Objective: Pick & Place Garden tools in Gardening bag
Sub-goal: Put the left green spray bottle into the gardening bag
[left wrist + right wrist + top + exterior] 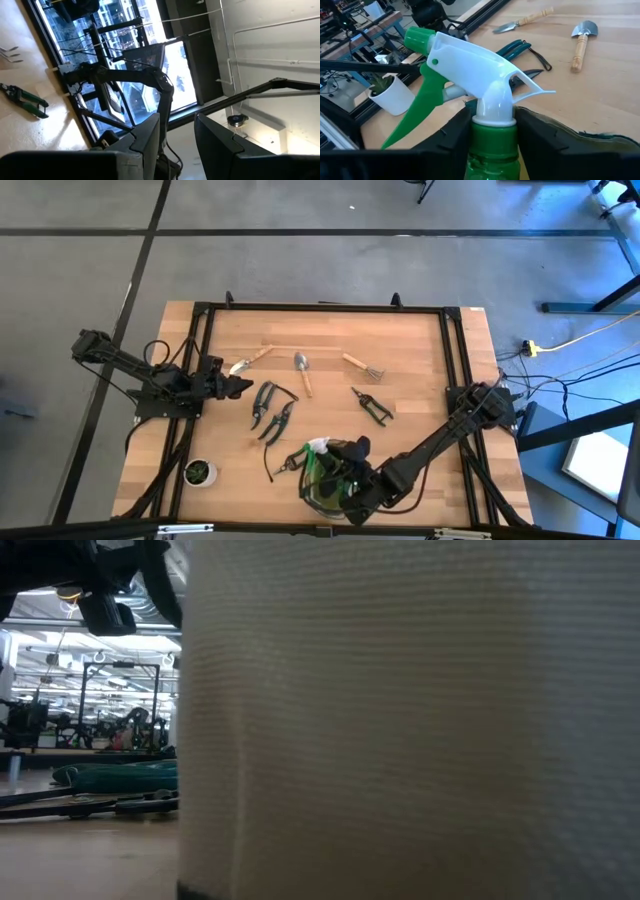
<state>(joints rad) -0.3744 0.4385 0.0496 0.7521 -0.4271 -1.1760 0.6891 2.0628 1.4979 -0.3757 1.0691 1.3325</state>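
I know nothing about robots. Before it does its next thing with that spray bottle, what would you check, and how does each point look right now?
1. Right gripper around the spray bottle neck: ok, a finger on each side.
2. Bottle upright: ok.
3. Bottle over the bag: ok, seen from above.
4. Bottle fully released: cannot tell.
5. Left gripper out of the way: ok, off at the table's left.
6. Tools left on the table: not ok, the trowel, fork and shears lie outside the bag.
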